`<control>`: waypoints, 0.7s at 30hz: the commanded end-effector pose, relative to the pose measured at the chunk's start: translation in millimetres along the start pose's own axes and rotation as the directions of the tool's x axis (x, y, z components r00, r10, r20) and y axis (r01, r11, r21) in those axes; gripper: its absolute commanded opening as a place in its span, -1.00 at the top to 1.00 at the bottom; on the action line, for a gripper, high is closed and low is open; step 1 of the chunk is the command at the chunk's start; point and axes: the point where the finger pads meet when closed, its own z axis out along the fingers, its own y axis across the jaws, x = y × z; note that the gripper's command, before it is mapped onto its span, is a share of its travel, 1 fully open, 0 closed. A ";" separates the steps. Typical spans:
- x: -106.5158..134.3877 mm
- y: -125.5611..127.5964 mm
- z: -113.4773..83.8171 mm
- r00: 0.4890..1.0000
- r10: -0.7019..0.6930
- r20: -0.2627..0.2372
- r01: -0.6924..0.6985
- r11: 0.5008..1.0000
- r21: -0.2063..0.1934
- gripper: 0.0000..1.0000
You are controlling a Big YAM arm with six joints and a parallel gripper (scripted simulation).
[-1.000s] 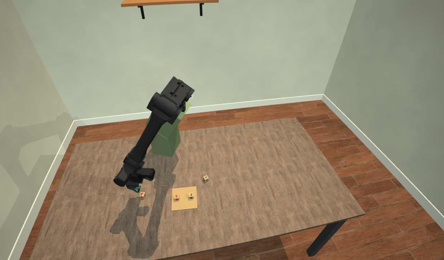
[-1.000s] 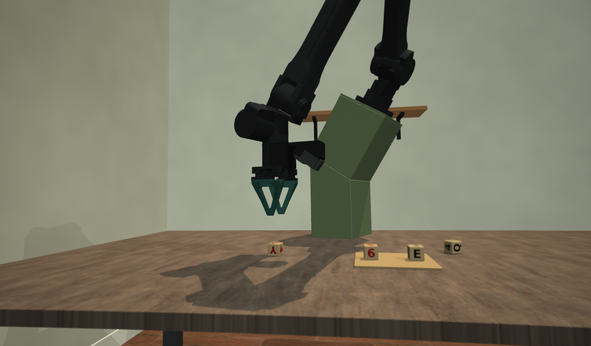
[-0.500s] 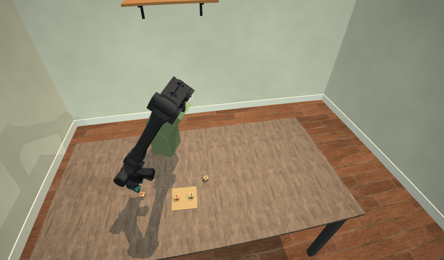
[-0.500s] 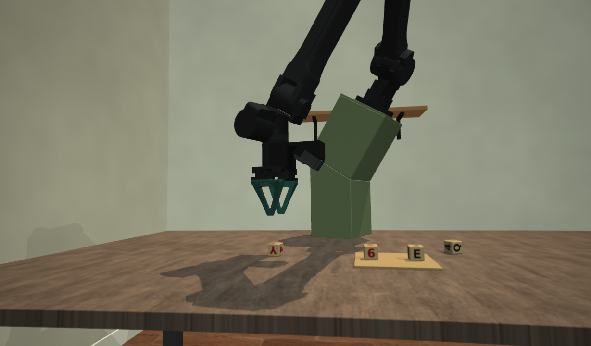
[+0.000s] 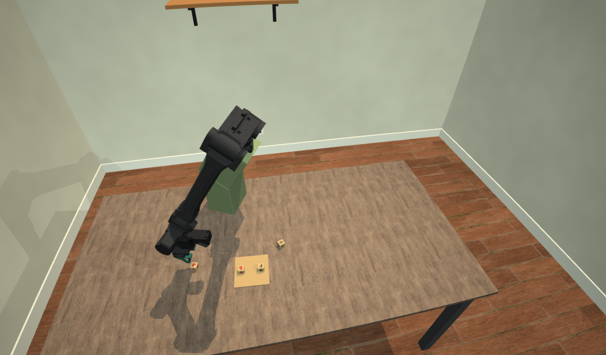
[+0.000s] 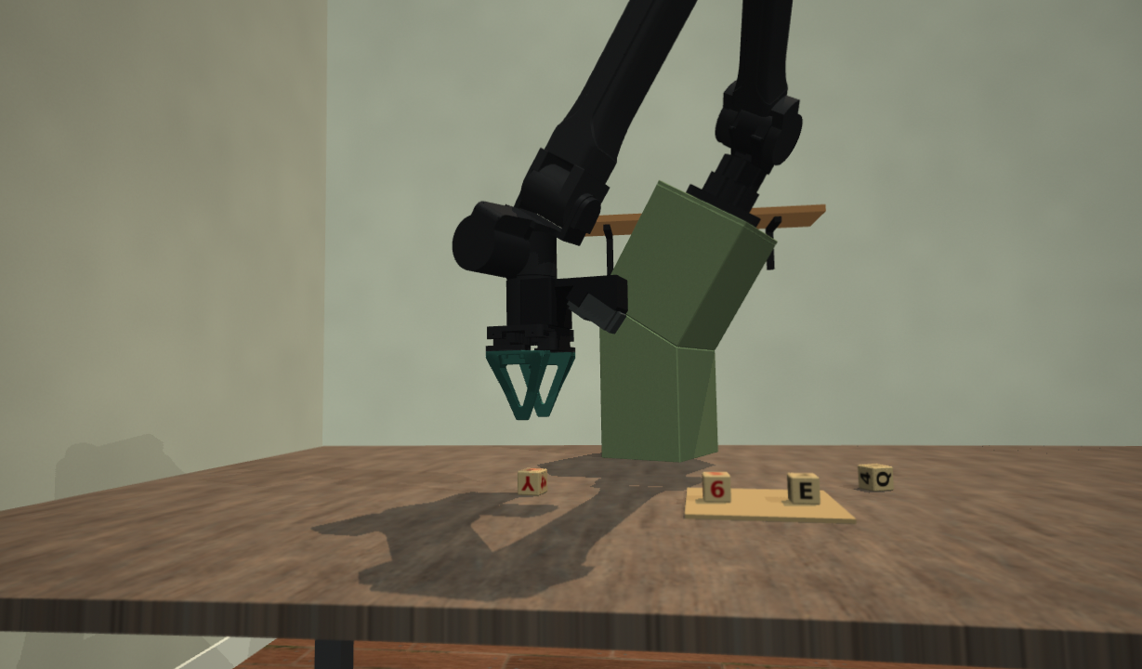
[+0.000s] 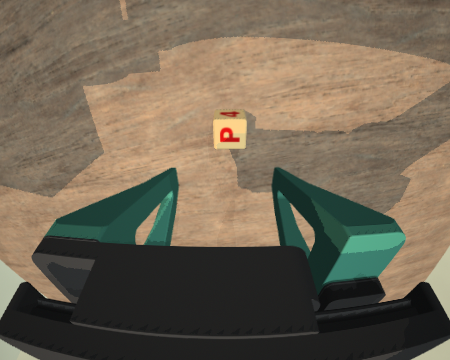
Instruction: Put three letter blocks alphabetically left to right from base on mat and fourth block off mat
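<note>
At the left of the overhead frame, I had the jaws parted partway with nothing between them, their green fingers [image 5: 183, 257] [image 6: 521, 407] poised above the counter [image 5: 362, 229] [image 6: 225, 541] [image 7: 335, 75]. The P block [image 5: 194, 266] [image 6: 531, 482] [image 7: 229, 132] sat just right of them there, off the mat [image 5: 252, 281] [image 6: 766, 509]; in the wrist view it lay ahead of the tips, between their lines. I judged the step to be lining up for that pick: a small shift over P, a straight descent, then closing on two opposite sides. From the base, picture right was left, so P seemed to need about a half turn before landing. Further right, the S block [image 5: 240, 269] [image 6: 715, 487] stood near the mat's left edge, leaving little margin for shifting it outward. Between it and the F block [image 5: 260, 267] [image 6: 803, 489] was the gap I wanted for P, giving F, P, S from the base. It looked tight for open fingers, so I favoured keeping them fore and aft of the row on release. F had more mat to its right. Beyond the upper-right corner, the fourth block [image 5: 281, 244] [image 6: 875, 478] rested fully off the mat, apart from it, with broad counter farther right.
</note>
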 end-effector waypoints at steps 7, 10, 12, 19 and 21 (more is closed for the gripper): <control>-1.2 -7.7 11.2 1.000 -0.009 0.002 0.009 1.000 0.013 -0.17; -4.1 -16.2 8.3 1.000 -0.020 -0.001 0.020 0.999 0.027 -0.17; -2.0 -7.3 17.2 1.000 -0.010 0.002 0.010 1.000 0.011 -0.17; -1.5 -6.6 28.0 1.000 -0.009 0.002 0.009 1.000 0.011 -0.17; -0.8 -6.5 30.8 1.000 -0.007 0.002 0.007 1.000 0.012 -0.17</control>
